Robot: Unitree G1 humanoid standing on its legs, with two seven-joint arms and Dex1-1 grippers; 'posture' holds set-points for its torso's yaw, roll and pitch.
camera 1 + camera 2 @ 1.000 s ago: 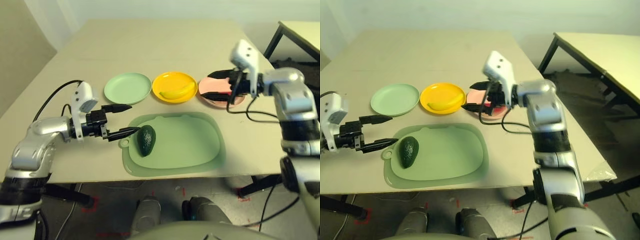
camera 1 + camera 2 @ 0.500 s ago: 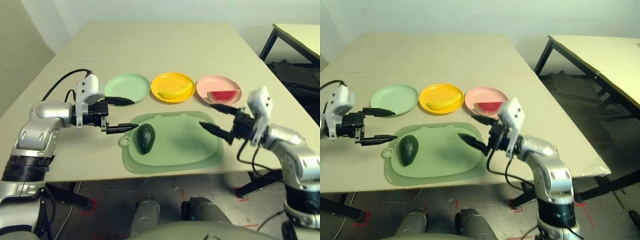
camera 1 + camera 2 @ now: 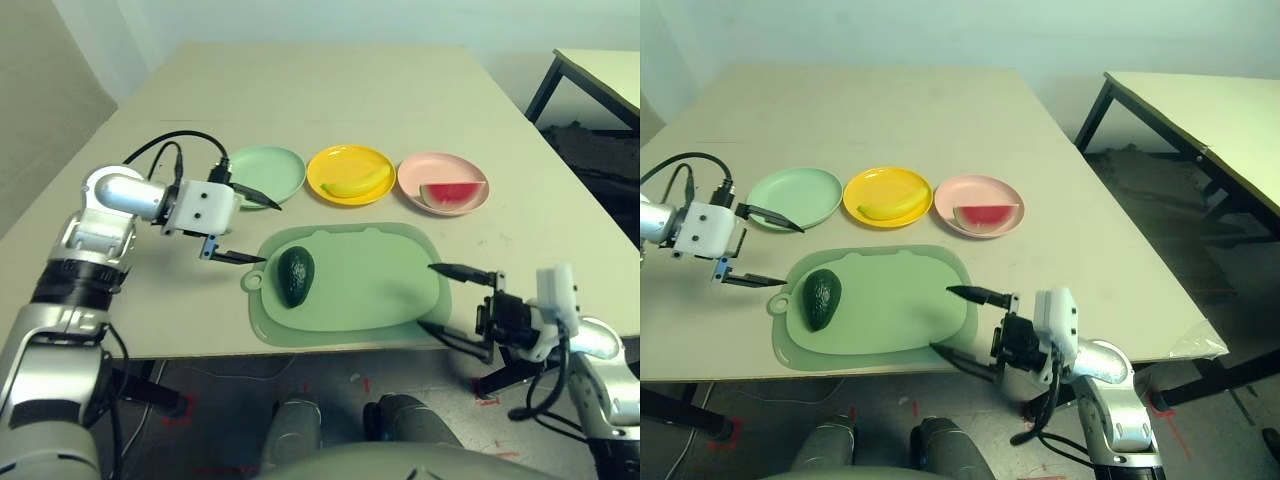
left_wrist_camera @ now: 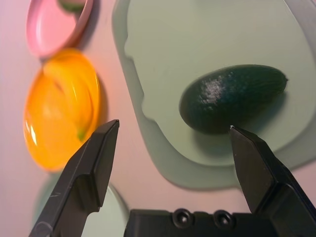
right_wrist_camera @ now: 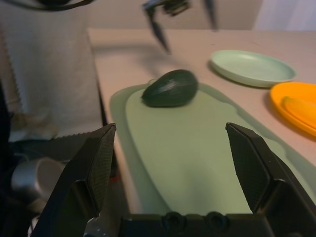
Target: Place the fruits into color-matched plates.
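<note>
Your right gripper (image 3: 458,302) is now pulling back past the near right edge of the green mat (image 3: 370,285), fingers spread wide and holding nothing. You are seeing the avocado (image 3: 295,275) lying on the mat's left side, with your left gripper (image 3: 250,229) swinging in just beside it, jaws wide. Farther back, the mint plate (image 3: 262,172) is sitting bare, the banana (image 3: 355,185) resting in the yellow plate (image 3: 350,160), the watermelon wedge (image 3: 452,193) in the pink plate (image 3: 425,175)
</note>
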